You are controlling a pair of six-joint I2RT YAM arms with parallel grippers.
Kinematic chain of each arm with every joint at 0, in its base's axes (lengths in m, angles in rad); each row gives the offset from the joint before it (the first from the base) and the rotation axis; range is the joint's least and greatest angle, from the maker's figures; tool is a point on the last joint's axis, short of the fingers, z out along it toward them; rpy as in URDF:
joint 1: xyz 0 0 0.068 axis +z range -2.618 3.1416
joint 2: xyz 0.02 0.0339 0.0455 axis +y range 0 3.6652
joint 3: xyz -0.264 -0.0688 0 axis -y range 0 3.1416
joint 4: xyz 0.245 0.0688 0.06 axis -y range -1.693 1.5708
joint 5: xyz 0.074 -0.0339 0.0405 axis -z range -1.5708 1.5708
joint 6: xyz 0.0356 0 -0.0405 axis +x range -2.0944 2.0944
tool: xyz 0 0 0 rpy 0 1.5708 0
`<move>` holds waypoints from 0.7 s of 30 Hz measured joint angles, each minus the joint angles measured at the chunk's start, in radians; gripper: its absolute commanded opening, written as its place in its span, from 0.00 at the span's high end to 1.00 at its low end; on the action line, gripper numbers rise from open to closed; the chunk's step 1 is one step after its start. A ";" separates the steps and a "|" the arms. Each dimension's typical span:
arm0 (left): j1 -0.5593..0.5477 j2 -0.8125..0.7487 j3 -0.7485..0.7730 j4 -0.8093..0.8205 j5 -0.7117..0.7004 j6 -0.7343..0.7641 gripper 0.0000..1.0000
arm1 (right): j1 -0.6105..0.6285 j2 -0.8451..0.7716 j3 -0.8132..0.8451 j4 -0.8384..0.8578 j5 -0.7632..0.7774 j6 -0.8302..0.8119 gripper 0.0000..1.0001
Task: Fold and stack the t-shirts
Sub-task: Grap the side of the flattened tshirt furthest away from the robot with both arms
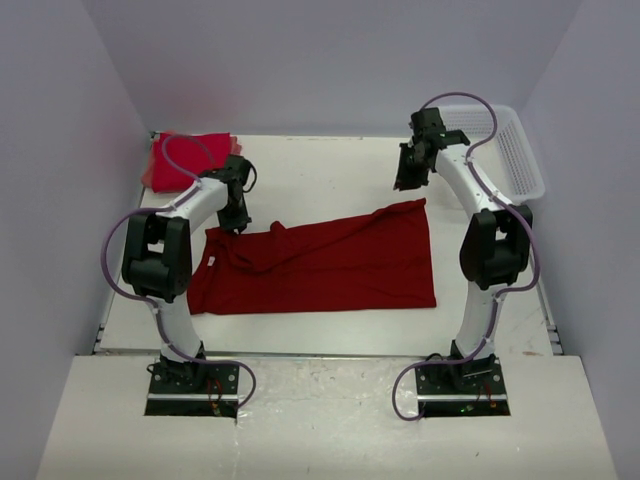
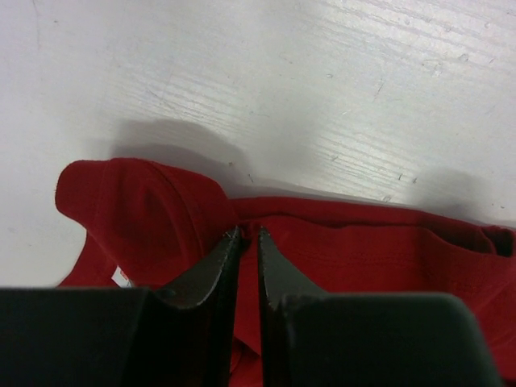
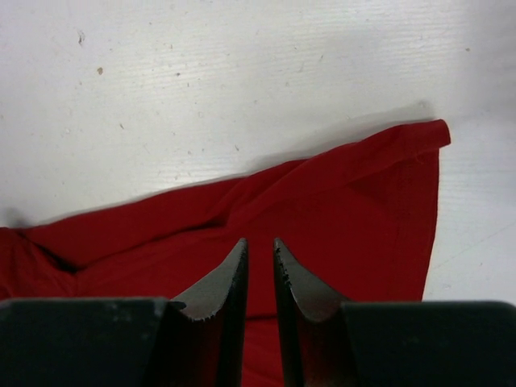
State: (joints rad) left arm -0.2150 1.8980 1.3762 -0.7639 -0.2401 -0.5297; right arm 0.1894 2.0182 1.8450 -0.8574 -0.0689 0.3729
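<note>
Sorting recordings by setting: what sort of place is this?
Likely a lab robot cell: left arm and right arm bolted at a white table, bare pale walls closing it in, a red t-shirt spread out.

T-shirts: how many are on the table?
2. A crimson t-shirt lies spread in the middle; a brighter red folded t-shirt sits in the far left corner, possibly a stack hiding more.
</note>
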 measured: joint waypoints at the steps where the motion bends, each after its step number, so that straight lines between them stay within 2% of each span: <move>1: 0.000 0.000 0.000 0.000 0.002 0.000 0.88 | -0.006 -0.002 0.000 0.000 0.000 0.000 0.81; 3: 0.001 0.000 0.000 0.000 0.005 0.000 0.96 | -0.021 -0.005 0.000 0.000 0.000 0.000 0.81; 5: 0.001 0.000 0.000 0.001 0.008 0.001 1.00 | -0.040 -0.007 0.000 0.000 0.000 0.001 0.81; 10: 0.003 -0.005 -0.015 0.013 0.010 0.000 1.00 | -0.088 -0.009 -0.004 -0.008 0.019 0.001 0.82; 15: 0.003 -0.041 -0.029 0.014 0.008 0.000 1.00 | -0.114 -0.008 -0.004 -0.018 0.052 0.000 0.73; 21: 0.003 -0.191 -0.028 0.016 -0.005 -0.001 1.00 | -0.114 0.026 -0.003 -0.027 0.060 -0.005 0.73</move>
State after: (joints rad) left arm -0.2115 1.7073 1.3479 -0.7479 -0.2451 -0.5304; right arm 0.0753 2.0445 1.8416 -0.8841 -0.0086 0.3676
